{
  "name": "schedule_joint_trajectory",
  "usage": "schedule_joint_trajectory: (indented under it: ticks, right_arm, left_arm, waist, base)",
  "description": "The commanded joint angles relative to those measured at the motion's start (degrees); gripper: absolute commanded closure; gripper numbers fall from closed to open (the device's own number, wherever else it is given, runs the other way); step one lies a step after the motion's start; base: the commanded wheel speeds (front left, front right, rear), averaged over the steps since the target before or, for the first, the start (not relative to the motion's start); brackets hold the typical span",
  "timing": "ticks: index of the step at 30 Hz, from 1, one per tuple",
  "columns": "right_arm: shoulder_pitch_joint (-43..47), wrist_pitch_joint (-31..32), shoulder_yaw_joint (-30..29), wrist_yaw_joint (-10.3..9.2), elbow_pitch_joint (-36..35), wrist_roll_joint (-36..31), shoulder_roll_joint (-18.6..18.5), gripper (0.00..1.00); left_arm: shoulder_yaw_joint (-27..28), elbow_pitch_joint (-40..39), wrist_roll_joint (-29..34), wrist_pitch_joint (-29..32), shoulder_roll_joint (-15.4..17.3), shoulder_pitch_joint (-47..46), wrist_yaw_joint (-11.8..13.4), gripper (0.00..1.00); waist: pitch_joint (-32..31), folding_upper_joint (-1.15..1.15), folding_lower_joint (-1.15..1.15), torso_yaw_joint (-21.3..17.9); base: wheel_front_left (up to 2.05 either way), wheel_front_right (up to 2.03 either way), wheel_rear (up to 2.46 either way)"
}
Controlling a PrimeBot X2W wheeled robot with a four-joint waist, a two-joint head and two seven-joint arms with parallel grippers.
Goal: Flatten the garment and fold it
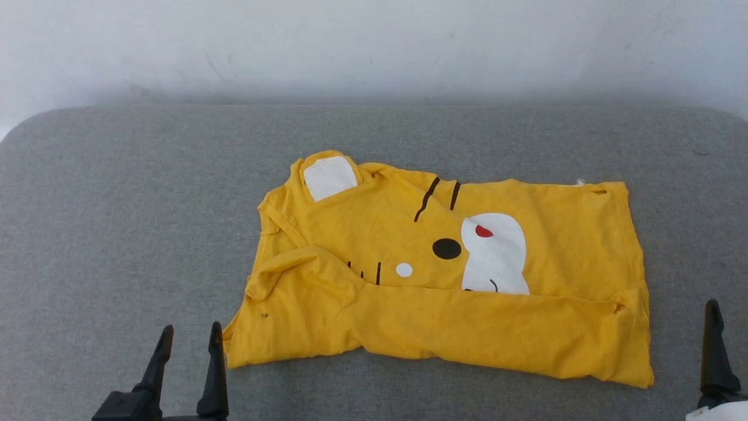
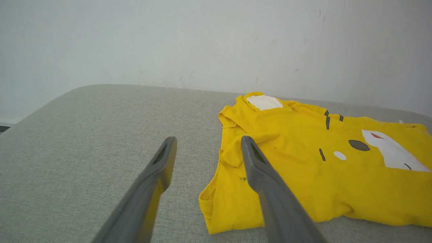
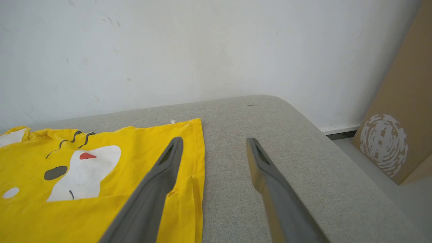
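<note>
Grey table (image 1: pixel 117 234), garment (image 1: pixel 409 316) partly folded, left tool (image 1: pixel 191 328) and right tool (image 3: pixel 214 140) parted, empty

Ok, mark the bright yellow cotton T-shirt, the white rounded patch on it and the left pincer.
bright yellow cotton T-shirt (image 1: pixel 572 234), head view, plain cloth toward its right end.
white rounded patch (image 1: pixel 330 177), head view, its middle.
left pincer (image 1: pixel 191 327), head view, midway between its two dark fingertips.
</note>
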Motion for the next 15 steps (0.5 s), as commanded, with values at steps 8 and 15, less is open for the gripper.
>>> schedule_joint_trajectory:
  ticks: [8, 15]
  right_arm:
    - [-1.0, -0.2, 0.0, -0.04, 0.0, -0.5, 0.1, 0.0]
    - [-2.3, -0.4, 0.8, -0.04, 0.5, -0.2, 0.1, 0.0]
  left_arm:
    - [-2.8, 1.6, -2.8, 13.8, 2.2, -3.6, -3.3, 0.0]
    - [-3.7, 5.2, -5.6, 27.3, 5.0, -7.3, -4.2, 0.0]
  waist:
    - [1.2, 0.0, 0.0, 0.3]
    - [4.4, 0.0, 0.0, -0.7]
  base:
    - [0.0, 0.0, 0.0]
    - [0.0, 0.0, 0.0]
